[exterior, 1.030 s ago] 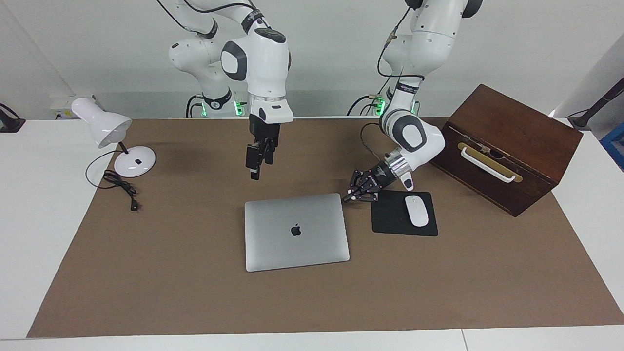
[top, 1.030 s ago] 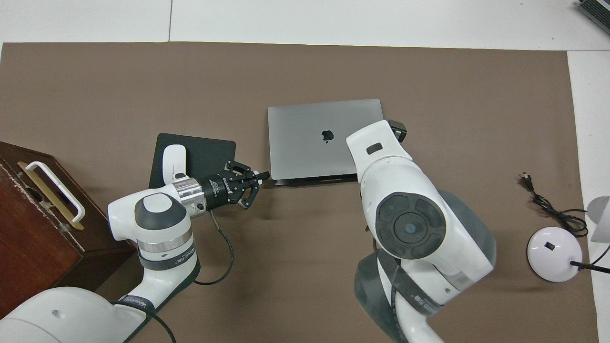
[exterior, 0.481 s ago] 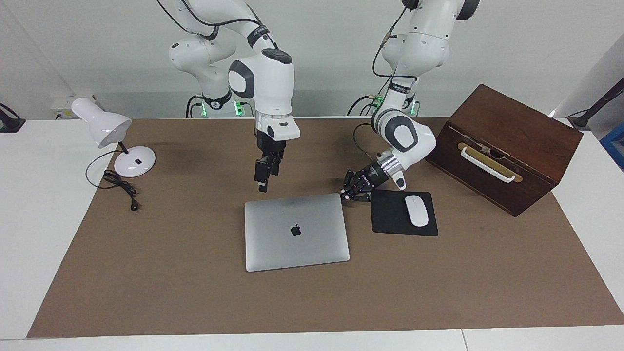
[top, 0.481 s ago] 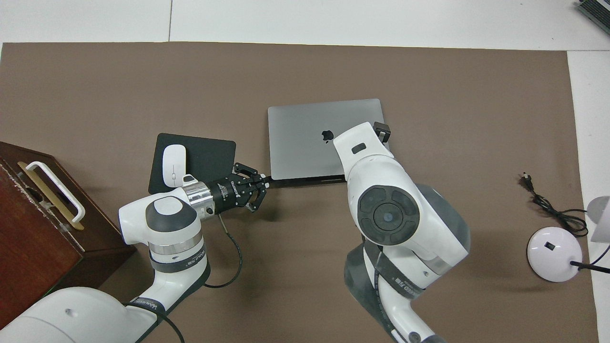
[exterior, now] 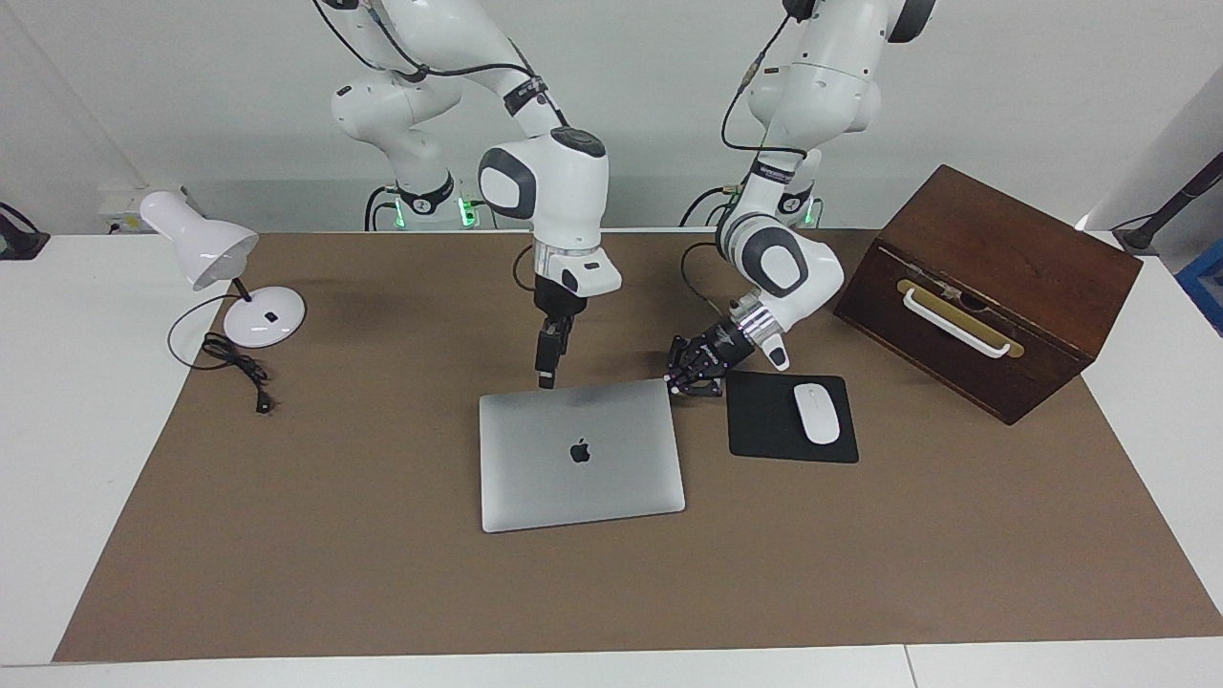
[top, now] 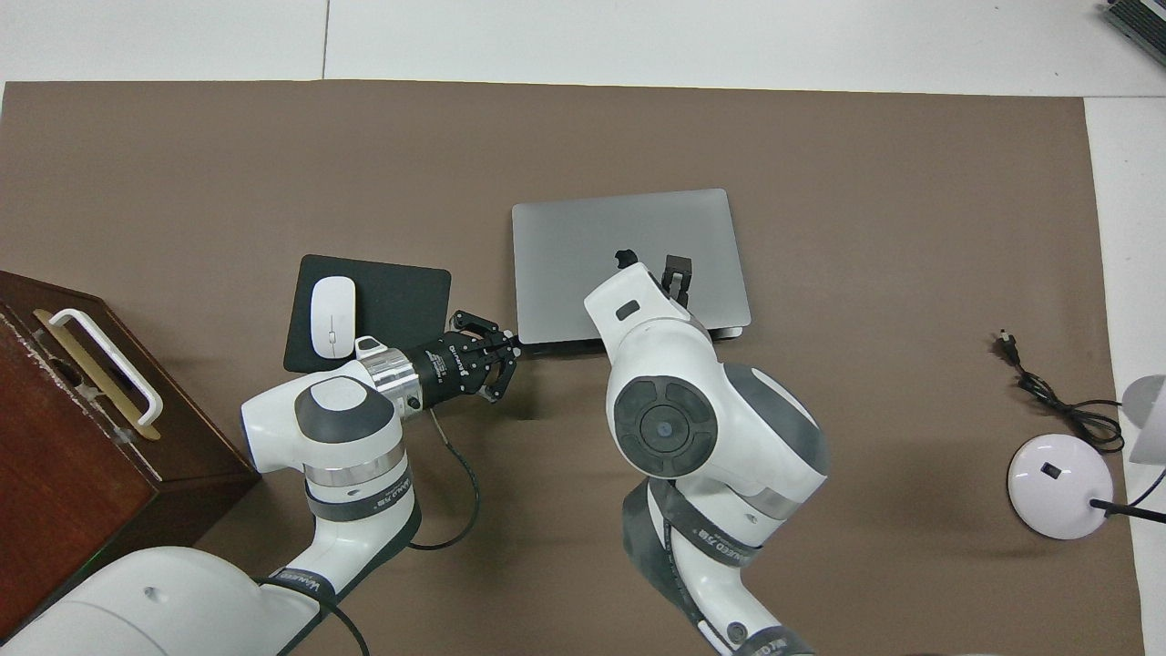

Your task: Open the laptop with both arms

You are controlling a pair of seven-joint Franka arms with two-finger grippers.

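Closed silver-grey laptop (exterior: 581, 455), flat

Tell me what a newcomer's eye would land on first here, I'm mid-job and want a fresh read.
Probably the closed silver laptop lying mid-table with both arms converging on its edge nearest the robots. The left gripper, shut, sits low at the laptop's corner beside the black mouse pad, while the right gripper points down at a slant over that same edge. After that, the brown wooden box at the left arm's end and the white desk lamp at the right arm's end.
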